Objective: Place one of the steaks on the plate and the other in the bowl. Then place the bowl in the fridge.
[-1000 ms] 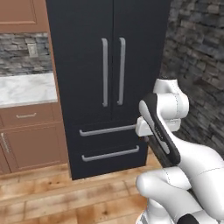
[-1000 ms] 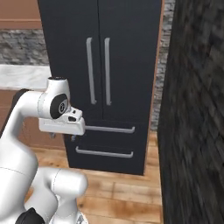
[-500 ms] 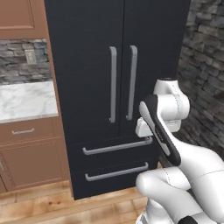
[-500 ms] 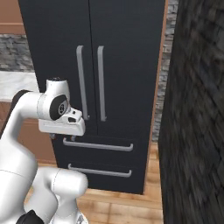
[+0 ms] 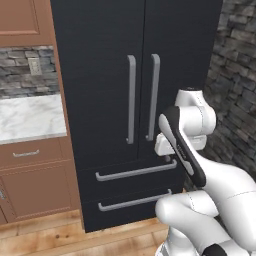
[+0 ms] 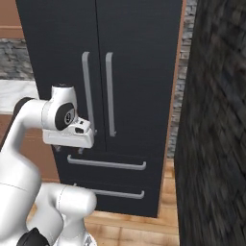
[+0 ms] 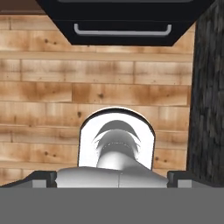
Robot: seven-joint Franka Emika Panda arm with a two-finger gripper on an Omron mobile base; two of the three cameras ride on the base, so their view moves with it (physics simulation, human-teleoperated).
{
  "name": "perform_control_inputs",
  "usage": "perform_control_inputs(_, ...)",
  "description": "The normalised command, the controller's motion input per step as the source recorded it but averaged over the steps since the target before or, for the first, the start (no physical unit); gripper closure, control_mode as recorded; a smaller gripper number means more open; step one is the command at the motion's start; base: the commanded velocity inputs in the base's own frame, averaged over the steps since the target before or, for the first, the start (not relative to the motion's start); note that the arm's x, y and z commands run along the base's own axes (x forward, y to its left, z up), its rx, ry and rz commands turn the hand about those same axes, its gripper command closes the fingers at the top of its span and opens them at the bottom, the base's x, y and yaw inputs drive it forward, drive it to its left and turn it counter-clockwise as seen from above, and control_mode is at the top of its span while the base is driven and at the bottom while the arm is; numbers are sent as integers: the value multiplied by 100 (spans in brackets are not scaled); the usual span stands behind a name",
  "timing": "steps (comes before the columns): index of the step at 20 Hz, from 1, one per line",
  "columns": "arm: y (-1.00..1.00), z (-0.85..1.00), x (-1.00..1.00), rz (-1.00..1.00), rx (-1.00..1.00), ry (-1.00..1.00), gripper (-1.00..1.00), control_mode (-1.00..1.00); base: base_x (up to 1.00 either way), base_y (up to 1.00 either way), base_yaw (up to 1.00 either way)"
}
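**Closed fridge ahead of a downward-pointing tool**

The fridge (image 5: 135, 100) stands directly in front of the robot, both doors shut, its two long grey handles (image 5: 142, 97) running vertically side by side at the middle seam. Two drawers (image 5: 132, 187) lie below the doors, each with a horizontal bar. The tool (image 6: 68, 148) hangs below the white wrist, well back from the middle of the fridge and pointing down at the wooden floor (image 7: 96, 96); in the hand view the bottom drawer (image 7: 120, 30) sits at the top edge. Its jaws stand fully apart and hold nothing. To the left of the fridge is a marble worktop (image 5: 30, 117) over brown cabinets (image 5: 35, 185); a stone wall (image 6: 216, 120) lies to the right. The fridge handles lie forward of and above the tool, their long axis upright, so a grasp would probably call for raising and turning the hand toward the doors.
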Motion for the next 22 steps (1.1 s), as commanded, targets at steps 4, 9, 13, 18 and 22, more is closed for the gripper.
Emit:
perform_control_inputs(4, -21, 6, 7, 0, 0, -19, -100, -100, 1, 0, 0)
perform_control_inputs(9, -57, 34, 26, 2, -9, -54, -100, -100, 0, 0, 0)
perform_control_inputs(13, -38, 60, 86, 6, -2, -54, -100, -100, 0, 0, 0)
perform_control_inputs(18, 47, 37, 95, -18, -1, -31, -100, -100, 0, 0, 0)
perform_control_inputs(22, -9, 0, 38, 0, 1, -6, -100, -100, 0, 0, 0)
